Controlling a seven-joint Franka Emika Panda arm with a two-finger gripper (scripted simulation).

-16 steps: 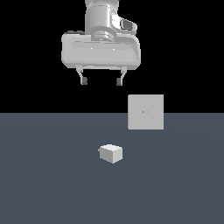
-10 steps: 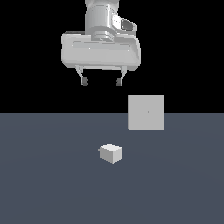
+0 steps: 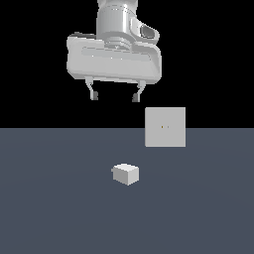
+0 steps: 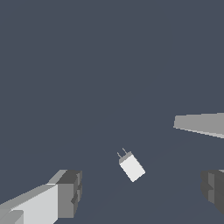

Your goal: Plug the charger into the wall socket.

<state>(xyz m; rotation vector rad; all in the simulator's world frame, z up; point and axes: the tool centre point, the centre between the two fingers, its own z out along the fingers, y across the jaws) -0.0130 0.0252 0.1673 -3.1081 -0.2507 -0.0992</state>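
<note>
The charger (image 3: 125, 174) is a small off-white block lying on the dark grey floor, well in front of the wall socket. In the wrist view the charger (image 4: 131, 167) shows two short prongs at one end. The wall socket (image 3: 165, 127) is a flat upright light-grey square panel with two tiny dots at its centre; in the wrist view the socket (image 4: 200, 124) shows edge-on. My gripper (image 3: 114, 96) hangs high above the charger, open and empty, its fingers (image 4: 65, 192) spread wide apart.
The dark grey floor (image 3: 54, 208) spreads across the lower half of the exterior view under a black background. Nothing else stands on it.
The gripper has shifted very slightly, still open and high above the charger. The charger and the socket have not moved.
</note>
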